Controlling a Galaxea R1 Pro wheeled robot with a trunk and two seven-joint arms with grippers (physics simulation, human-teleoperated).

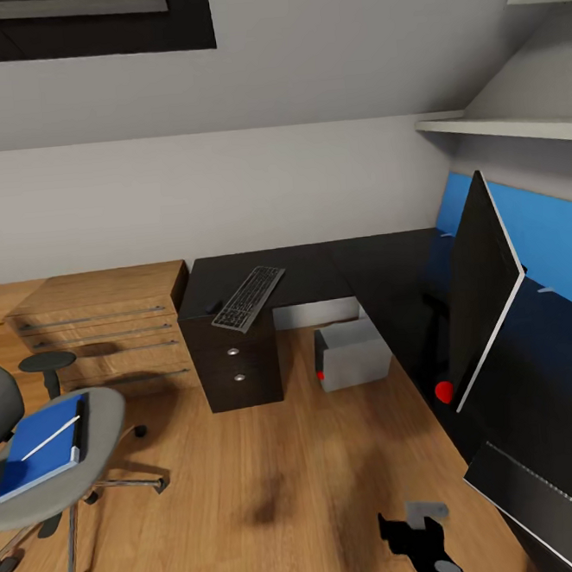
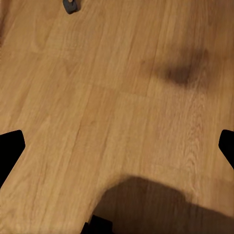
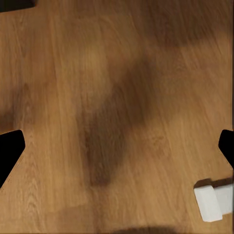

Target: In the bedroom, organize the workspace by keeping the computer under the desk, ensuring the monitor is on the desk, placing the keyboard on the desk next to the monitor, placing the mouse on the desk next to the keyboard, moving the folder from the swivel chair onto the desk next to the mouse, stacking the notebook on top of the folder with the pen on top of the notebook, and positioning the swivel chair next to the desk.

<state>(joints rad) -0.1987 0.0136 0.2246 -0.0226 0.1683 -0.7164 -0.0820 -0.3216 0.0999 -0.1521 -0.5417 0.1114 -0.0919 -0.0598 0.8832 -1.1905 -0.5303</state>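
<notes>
The black desk [image 1: 319, 270] stands against the wall and runs along the right side. On it lies the keyboard [image 1: 251, 298], with a small dark shape, likely the mouse [image 1: 212, 308], beside its near end. The monitor [image 1: 486, 294] stands on the right wing, and the notebook [image 1: 535, 503] lies near the front there. Under the desk sits the grey computer [image 1: 353, 354]. At the left, the swivel chair [image 1: 98, 415] carries the blue folder [image 1: 40, 451] with the white pen [image 1: 52, 436] on it. My left gripper [image 2: 117, 146] and right gripper [image 3: 117, 146] hang open over bare wooden floor.
A light wooden drawer chest [image 1: 107, 323] stands left of the desk, with the swivel chair's armrest [image 1: 47, 363] in front. White shelves [image 1: 515, 123] hang above the right wing. A black arm part [image 1: 426, 543] shows at the bottom. A white block [image 3: 214, 200] stands on the floor.
</notes>
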